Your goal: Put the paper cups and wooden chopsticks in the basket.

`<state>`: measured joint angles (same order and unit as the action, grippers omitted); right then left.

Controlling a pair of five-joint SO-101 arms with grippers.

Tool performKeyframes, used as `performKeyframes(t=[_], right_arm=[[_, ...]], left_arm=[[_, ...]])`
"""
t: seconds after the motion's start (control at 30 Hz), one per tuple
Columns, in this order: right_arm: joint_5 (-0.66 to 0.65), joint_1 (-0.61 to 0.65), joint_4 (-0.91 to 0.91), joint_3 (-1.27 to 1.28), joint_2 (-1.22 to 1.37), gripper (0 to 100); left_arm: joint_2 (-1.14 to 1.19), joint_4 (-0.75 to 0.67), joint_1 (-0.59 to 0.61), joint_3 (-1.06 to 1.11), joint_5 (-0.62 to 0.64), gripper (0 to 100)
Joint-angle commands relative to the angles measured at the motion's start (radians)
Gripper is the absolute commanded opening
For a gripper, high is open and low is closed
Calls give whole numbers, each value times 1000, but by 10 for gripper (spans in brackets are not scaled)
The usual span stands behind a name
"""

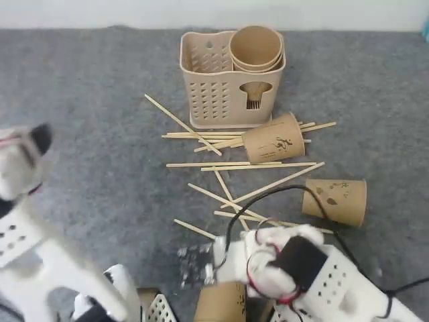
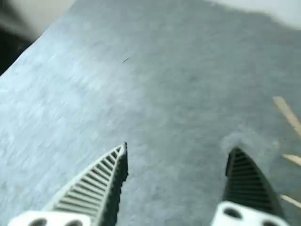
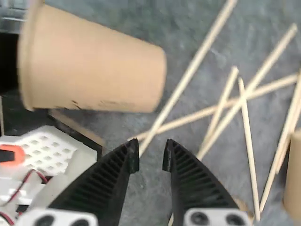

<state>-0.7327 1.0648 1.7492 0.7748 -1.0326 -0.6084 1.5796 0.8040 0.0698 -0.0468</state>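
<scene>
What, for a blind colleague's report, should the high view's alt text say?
A beige basket holding stacked paper cups stands on a grey mat, with wooden chopsticks scattered in front. Three more cups lie on their sides nearby; two white robot arms stand at the near edge.

A beige plastic basket (image 1: 213, 100) with perforated walls is standing upright, and a stack of brown paper cups (image 1: 255, 47) is sitting mouth-up in its right half. Just in front of the basket a printed cup (image 1: 273, 139) is lying on its side across several sticks. A second printed cup (image 1: 334, 200) is lying on its side farther forward and to the right of the basket. A third printed cup (image 1: 220, 303) is lying farthest from the basket, straight out in front of it. Pale wooden chopsticks (image 1: 231, 164) are lying scattered and crossing one another in front of the basket, some touching its base.
</scene>
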Motion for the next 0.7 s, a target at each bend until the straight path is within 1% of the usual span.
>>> performKeyframes(t=[0.0,0.1,0.2,0.27,0.37,0.67], right_arm=[[95,133,-24,-48,-5,109],[166,220,-71,-41,-5,109],[233,268,-166,37,-5,109],[236,268,-239,101,-5,109],[236,268,-300,157,-5,109],[222,255,-400,284,-5,109]], left_arm=[[-55,-158,218,232,-46,320],[-55,-255,296,335,-52,320],[-55,-322,358,395,-52,320],[-55,-354,391,421,-52,320],[-55,-394,430,447,-52,320],[-54,-516,474,519,-52,320]])
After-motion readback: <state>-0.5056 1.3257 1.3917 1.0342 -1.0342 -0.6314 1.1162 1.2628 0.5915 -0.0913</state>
